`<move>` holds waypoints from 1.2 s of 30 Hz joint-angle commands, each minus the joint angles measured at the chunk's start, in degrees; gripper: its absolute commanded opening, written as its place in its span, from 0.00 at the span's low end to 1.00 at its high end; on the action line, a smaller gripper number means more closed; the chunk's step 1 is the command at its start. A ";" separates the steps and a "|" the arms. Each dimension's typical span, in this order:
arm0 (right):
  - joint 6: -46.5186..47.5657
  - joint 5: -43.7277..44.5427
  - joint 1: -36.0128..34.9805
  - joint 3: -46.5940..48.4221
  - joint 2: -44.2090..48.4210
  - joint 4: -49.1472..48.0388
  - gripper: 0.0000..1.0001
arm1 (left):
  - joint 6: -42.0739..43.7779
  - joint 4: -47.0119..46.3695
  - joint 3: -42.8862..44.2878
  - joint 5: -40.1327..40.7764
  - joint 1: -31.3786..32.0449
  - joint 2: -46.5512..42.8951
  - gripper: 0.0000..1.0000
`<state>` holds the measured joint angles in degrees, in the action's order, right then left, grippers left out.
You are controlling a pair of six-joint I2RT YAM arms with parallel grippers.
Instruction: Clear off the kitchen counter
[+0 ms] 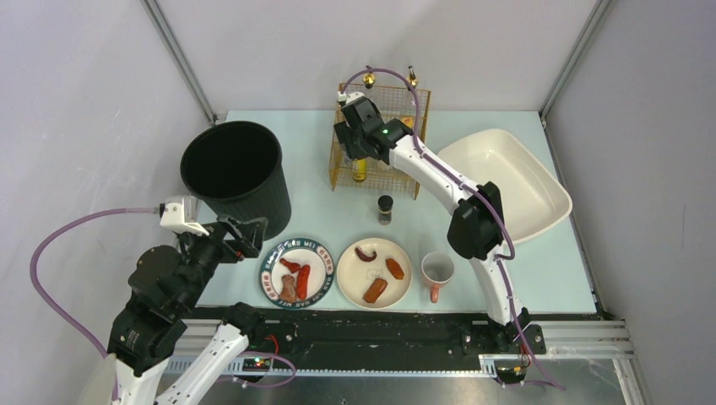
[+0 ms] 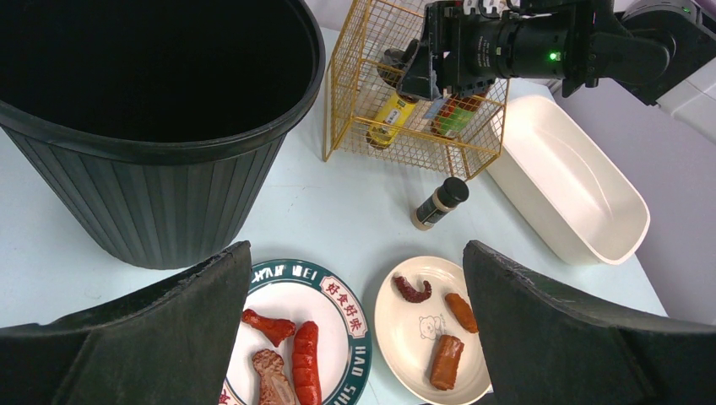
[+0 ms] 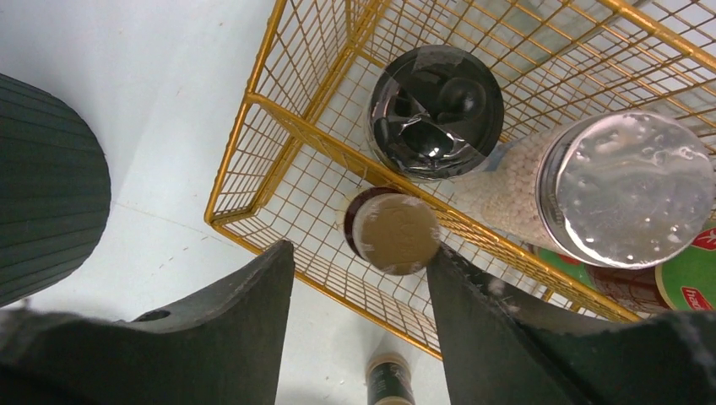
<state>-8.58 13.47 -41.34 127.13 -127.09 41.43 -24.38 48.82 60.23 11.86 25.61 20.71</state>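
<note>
Bottles (image 3: 436, 111) in wire basket (image 3: 246, 99), sausages (image 2: 306, 371) on plates (image 2: 338, 291); left jaws wide, right jaws apart.

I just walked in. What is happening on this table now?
The right arm's fingers stand apart over a small brown-capped bottle inside the yellow wire basket at the back of the pale mint-green counter. The left arm's fingers, wide open, hover near a green-rimmed plate and a cream plate of sausage pieces, beside the black ribbed bin. Neither holds anything.

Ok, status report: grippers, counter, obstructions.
Left gripper open, beside the green-rimmed plate. Right gripper open above brown-lidded jar in the wire basket. Kitchen counter not cleared: that plate, cream plate, mug, spice bottle out. Black bin close beside left arm.
</note>
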 commanded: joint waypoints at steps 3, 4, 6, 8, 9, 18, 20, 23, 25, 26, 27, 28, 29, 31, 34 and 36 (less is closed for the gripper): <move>-0.20 0.47 -0.25 1.80 3.24 -1.78 0.71 | 0.45 -0.69 0.42 0.23 0.15 -0.32 0.98; -0.16 0.61 -0.41 1.30 3.69 -1.87 0.73 | 0.40 -0.68 0.42 0.16 0.17 -0.32 0.98; -0.13 1.26 -0.83 0.27 5.29 -2.31 0.74 | 0.39 -0.68 0.27 0.08 0.16 -0.38 0.98; -0.12 1.72 -1.27 -1.56 7.37 -2.71 0.75 | 0.44 -0.67 0.17 0.09 0.20 -0.52 0.98; -0.21 2.19 -1.45 -3.30 9.07 -3.25 0.75 | 0.41 -0.66 0.11 0.10 0.16 -0.60 0.98; 0.20 5.41 -3.77 -19.63 24.27 -8.66 0.75 | 0.64 -0.67 0.00 -0.05 0.15 -1.58 0.98; 0.60 6.28 -4.50 -23.70 27.29 -9.48 0.76 | 0.53 -0.69 -0.01 -0.11 0.15 -1.99 0.98; 0.29 7.32 -5.21 -29.91 30.88 -9.69 0.77 | 0.34 -0.62 -0.24 -0.21 0.17 -2.19 0.98; -0.38 8.03 -5.37 -34.24 33.53 -10.27 0.78 | 0.32 -0.65 -0.28 -0.54 0.15 -2.19 0.98; -1.15 8.14 -5.39 -35.64 35.17 -10.88 0.79 | 0.35 -0.70 -0.28 -0.61 0.17 -2.17 0.98; -1.47 8.06 -5.41 -38.36 35.95 -11.08 0.80 | 0.44 -0.69 -0.28 -0.61 0.16 -2.12 0.98; -2.20 7.66 -5.37 -40.78 37.20 -11.30 0.80 | 0.42 -0.67 -0.24 -0.65 0.13 -2.10 0.98; -2.61 7.28 -5.30 -41.81 37.63 -11.22 0.80 | 0.46 -0.64 -0.18 -0.63 0.14 -2.13 0.98; -3.73 6.70 -5.28 -44.12 38.39 -10.36 0.81 | 0.54 -0.62 -0.22 -0.62 0.15 -2.25 0.98; -5.43 6.09 -5.22 -46.54 38.46 -9.28 0.81 | 0.61 -0.70 -0.33 -0.61 0.15 -2.35 0.98; -6.06 5.99 -5.12 -48.01 38.16 -9.35 0.82 | 0.52 -0.66 -0.41 -0.57 0.19 -2.28 0.98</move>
<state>-11.97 19.44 -46.65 80.77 -90.72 32.77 -24.38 48.82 60.10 11.79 25.61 18.68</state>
